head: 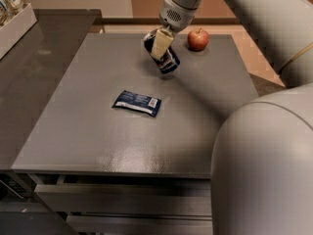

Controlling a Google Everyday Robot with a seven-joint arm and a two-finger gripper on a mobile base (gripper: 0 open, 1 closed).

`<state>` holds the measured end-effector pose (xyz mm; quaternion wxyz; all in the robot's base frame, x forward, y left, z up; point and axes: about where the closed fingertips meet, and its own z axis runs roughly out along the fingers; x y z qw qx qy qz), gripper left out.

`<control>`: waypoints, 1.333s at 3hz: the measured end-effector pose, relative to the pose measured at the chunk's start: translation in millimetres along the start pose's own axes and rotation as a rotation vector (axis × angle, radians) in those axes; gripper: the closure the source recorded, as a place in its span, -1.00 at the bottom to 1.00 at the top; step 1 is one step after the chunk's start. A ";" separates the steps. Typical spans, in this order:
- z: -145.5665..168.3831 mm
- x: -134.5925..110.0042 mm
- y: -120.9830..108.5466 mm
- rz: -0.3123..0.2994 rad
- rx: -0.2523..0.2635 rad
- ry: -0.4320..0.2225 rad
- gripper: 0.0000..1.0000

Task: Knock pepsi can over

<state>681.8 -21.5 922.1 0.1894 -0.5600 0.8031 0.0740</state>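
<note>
Near the table's (98, 146) twelve o'clock edge, the gripper (160, 45) lies across the tilted pepsi can (169, 63); whether it clamps the can cannot be told.

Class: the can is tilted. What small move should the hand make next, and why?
Probably push it over the way it leans: the hand, far across the table, is against the pepsi can, which tilts but does not yet lie flat.
</note>
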 end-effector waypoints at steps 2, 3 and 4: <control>8.7 3.2 5.9 -0.071 -0.019 0.111 -0.77; 11.5 1.0 4.4 -0.071 -0.015 0.104 -1.00; 11.6 0.9 4.4 -0.071 -0.015 0.104 -1.00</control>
